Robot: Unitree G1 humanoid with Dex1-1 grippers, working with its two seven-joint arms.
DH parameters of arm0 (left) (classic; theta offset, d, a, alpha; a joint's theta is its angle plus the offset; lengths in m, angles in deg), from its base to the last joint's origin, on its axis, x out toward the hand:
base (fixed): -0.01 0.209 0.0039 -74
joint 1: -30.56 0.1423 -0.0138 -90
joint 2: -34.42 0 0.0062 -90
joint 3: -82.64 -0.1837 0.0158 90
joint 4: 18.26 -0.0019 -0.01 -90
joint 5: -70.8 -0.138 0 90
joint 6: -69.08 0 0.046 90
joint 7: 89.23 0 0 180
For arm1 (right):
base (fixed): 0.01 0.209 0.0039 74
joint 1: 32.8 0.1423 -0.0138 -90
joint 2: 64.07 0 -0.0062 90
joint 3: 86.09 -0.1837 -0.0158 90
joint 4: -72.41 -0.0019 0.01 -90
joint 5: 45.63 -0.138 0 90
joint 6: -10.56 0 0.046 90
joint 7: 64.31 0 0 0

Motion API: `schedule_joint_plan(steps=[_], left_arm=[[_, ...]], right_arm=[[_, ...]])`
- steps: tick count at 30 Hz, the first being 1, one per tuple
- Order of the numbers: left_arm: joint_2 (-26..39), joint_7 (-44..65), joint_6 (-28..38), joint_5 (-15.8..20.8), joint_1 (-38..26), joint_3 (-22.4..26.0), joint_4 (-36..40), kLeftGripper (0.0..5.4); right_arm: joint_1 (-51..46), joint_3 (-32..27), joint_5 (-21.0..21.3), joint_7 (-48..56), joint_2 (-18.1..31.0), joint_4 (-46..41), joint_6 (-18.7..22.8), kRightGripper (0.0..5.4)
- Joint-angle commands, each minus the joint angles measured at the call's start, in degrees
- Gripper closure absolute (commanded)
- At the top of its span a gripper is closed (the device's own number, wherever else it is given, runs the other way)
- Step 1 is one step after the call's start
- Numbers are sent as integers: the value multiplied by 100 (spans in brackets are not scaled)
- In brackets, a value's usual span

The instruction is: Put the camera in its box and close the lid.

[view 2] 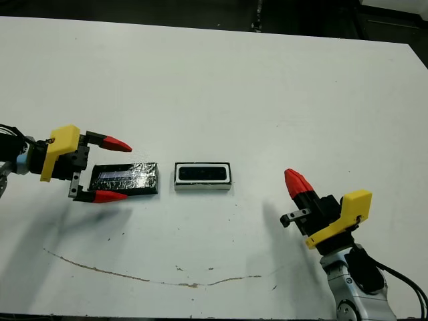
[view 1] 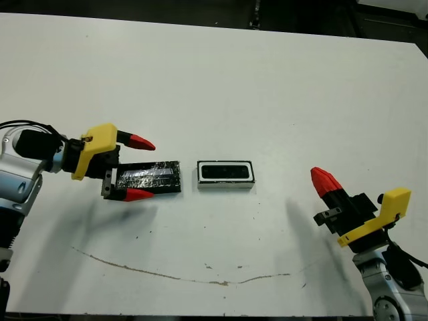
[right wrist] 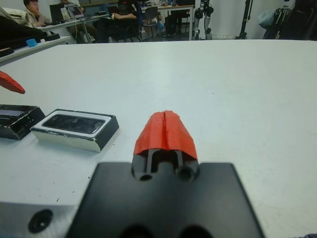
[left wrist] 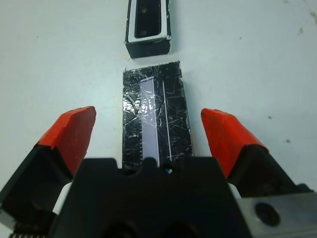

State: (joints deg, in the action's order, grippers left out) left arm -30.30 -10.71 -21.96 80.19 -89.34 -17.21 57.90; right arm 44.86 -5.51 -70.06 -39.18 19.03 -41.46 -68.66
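Lid (view 1: 148,176) lengthwise toward box (view 1: 226,173)

The two head views look down from above the desk (view 1: 267,80), taking in both arms. The left wrist view sits close over the lid (left wrist: 154,114), facing along it toward the box (left wrist: 147,25). The right wrist view rides low, looking across the desk at the same box (right wrist: 77,128), with people seated beyond.
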Motion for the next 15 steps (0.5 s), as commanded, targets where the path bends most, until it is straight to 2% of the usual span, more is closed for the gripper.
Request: schedule_joint_plan(steps=[1, 8, 15], left_arm=[[7, -13, 123, -67, 53, -32, -193, 0], [11, -17, -34, -116, 49, -79, -332, 0], [38, 77, -584, -7, 42, -54, -367, 0]], right_arm=[[-94, 6, 19, -30, 82, 26, -54, 539], [-134, 22, 2, -45, 70, 45, -43, 539], [-147, 48, 56, -50, 89, 59, -75, 539]])
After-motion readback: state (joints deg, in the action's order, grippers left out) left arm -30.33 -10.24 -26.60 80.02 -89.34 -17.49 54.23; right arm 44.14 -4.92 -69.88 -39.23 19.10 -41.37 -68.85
